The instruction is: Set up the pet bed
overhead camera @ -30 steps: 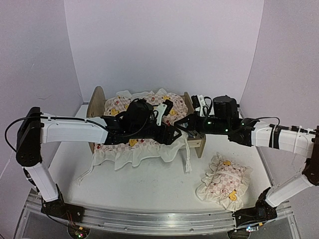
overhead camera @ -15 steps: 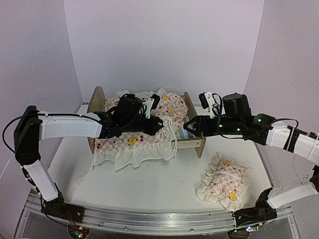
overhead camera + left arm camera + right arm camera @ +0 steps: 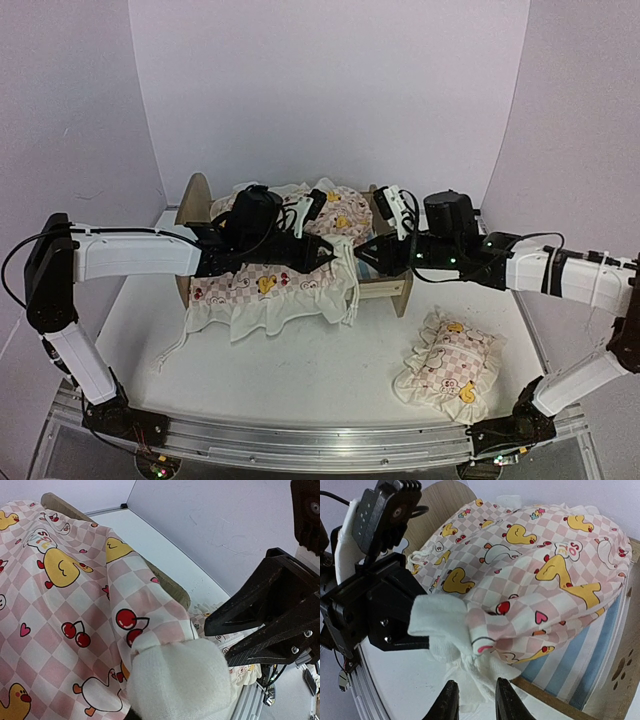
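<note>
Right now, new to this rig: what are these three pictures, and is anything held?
Two robot arms are bolted at the table's near edge. The wide picture comes from a fixed camera above and behind them. The other two come from a camera on each wrist, looking along its fingers. On the table stands a small wooden pet bed with a frilled duck-print quilt draped over it. A matching pillow lies apart, on the right arm's side. The left end effector is shut on the quilt's frilled corner. The right end effector has a finger either side of that corner's frill; it is not gripping.
</note>
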{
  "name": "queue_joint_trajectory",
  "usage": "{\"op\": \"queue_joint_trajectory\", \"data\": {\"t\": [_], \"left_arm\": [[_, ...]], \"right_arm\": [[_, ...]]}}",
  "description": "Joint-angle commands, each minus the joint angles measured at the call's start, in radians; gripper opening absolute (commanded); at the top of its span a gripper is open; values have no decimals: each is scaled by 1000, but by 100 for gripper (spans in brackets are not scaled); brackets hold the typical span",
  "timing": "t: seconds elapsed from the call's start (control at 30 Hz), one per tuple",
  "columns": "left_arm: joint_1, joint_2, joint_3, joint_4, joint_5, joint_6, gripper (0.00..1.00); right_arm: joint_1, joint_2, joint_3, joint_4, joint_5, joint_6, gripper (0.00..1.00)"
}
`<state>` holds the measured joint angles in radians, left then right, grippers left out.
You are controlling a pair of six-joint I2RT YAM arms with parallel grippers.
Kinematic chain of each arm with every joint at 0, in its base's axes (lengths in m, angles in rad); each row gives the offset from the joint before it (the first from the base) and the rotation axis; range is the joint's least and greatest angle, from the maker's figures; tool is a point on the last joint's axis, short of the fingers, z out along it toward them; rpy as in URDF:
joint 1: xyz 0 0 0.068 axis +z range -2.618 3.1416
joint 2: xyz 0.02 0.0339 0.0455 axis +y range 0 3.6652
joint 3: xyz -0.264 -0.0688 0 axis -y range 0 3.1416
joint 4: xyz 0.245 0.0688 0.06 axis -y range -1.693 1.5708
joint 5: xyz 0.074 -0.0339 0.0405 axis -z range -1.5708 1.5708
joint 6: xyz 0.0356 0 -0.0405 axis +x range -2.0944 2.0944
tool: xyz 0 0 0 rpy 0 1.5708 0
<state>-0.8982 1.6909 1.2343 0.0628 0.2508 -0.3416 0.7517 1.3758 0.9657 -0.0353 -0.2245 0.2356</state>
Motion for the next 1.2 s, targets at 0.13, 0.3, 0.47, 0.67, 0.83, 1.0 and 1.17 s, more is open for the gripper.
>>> {"op": "queue_joint_trajectory", "data": {"t": [0.13,0.3,0.47,0.67,0.83,1.0,1.17], "left_arm": [[4,-32,28,47,39,-5,0],[3,-30,37,45,55,-4,0],[4,-39,39,45,52,-5,0],[5,-44,42,45,56,-7,0],[6,-45,46,40,60,-8,0],[9,-49,46,36,62,-10,0],[12,-58,38,35,56,-11,0]], "right_arm": [[1,48,-3,154,-1,-29,22],[1,87,6,162,6,-33,21],[5,113,-8,164,95,-59,13],[20,131,-48,235,84,-62,20],[23,150,-82,313,3,-41,29],[27,172,-95,356,-12,-25,34],[29,204,-107,428,-60,13,39]]}}
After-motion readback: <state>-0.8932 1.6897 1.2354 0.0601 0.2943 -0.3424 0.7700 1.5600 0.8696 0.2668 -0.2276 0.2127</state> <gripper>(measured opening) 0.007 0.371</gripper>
